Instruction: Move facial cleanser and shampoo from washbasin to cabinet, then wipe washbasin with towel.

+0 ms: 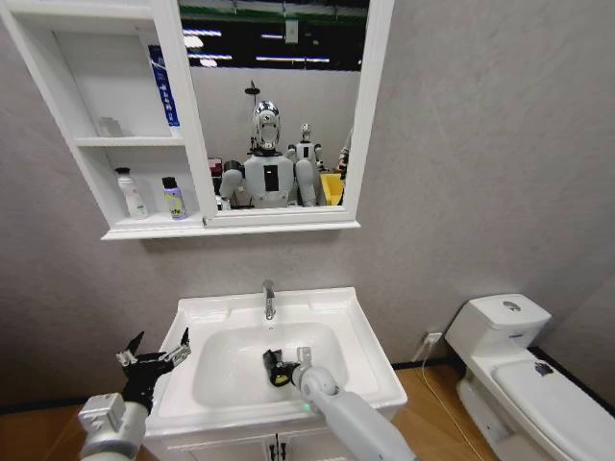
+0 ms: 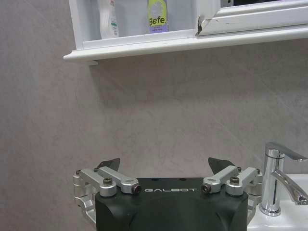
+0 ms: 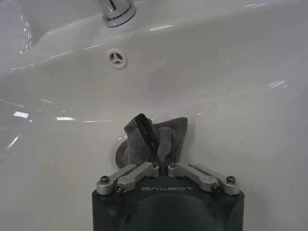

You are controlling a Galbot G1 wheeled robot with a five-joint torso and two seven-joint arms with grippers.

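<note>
Down in the white rectangular ceramic washbasin [image 1: 370,360], right gripper [image 3: 162,166] pinching the small black towel [image 3: 156,139] by the drain. Left gripper [image 1: 154,357] beside the rim, fingers wide.

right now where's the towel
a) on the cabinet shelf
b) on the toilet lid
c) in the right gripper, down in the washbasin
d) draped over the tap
c: the right gripper is shut on the towel inside the washbasin, by the drain.
</note>
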